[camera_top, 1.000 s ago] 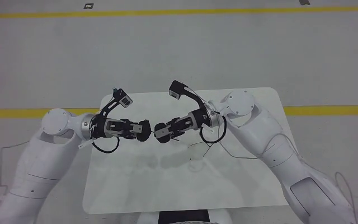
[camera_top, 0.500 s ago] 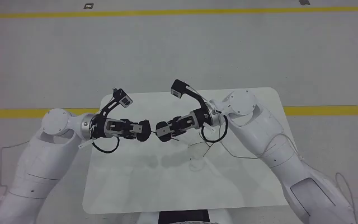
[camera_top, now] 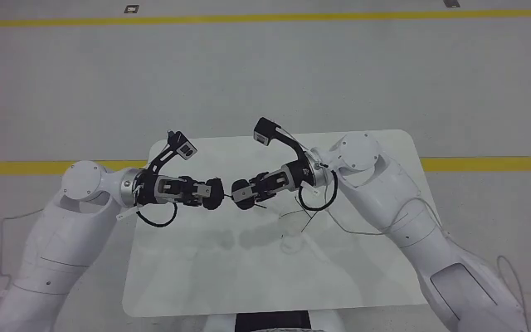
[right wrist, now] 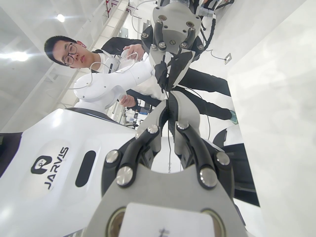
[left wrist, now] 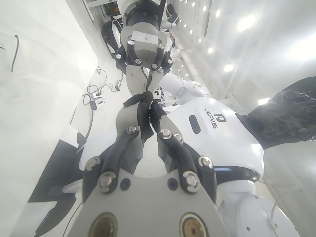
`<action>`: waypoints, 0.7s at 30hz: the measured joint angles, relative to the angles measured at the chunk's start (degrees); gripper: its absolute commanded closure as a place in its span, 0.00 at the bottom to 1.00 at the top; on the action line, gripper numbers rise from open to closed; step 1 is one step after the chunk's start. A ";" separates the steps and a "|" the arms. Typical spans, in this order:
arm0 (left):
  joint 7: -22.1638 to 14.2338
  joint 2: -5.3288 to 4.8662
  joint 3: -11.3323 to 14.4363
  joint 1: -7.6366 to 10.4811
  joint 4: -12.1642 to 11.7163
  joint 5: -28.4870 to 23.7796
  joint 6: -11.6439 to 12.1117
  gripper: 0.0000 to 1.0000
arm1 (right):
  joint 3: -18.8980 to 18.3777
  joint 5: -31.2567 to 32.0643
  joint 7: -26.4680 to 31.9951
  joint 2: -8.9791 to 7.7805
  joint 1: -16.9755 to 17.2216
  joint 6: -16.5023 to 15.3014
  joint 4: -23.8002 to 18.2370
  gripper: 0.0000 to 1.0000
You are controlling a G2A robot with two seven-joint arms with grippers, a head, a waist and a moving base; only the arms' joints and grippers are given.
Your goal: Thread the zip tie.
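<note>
Zip tie (right wrist: 168, 146) is hanging in mid-air above the table (camera_top: 357, 274), with the left gripper (left wrist: 147, 117) and right gripper (right wrist: 170, 109) meeting tip to tip, the left pinching 1 end and the right pinching it partway along. It is looking light, thin, springy and slick, so gripping it with both grippers is likely steadying it best.
</note>
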State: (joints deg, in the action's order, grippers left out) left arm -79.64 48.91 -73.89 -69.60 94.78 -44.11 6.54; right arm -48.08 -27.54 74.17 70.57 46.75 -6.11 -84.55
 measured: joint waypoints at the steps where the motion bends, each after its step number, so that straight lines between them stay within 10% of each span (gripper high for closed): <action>1: 0.00 0.00 0.00 0.00 0.00 0.00 0.00 1.00 | -0.02 0.03 0.06 0.00 0.02 -0.01 0.04 1.00; 3: 0.00 0.00 0.00 0.00 0.00 0.00 0.00 0.11 | -0.12 0.06 0.14 -0.03 0.09 -0.01 0.12 1.00; 4: 0.00 0.00 0.00 0.00 0.00 0.00 0.00 0.00 | -0.19 0.08 0.13 -0.04 0.13 0.01 0.15 1.00; 21: 3.31 0.10 -0.28 -0.60 1.35 -0.10 1.11 0.00 | -3.55 1.82 -4.89 -0.98 3.07 2.01 0.73 1.00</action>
State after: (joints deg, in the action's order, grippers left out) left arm -76.33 49.01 -74.17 -70.21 96.13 -44.21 7.64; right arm -51.63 -25.72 69.28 69.59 49.82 -4.09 -83.82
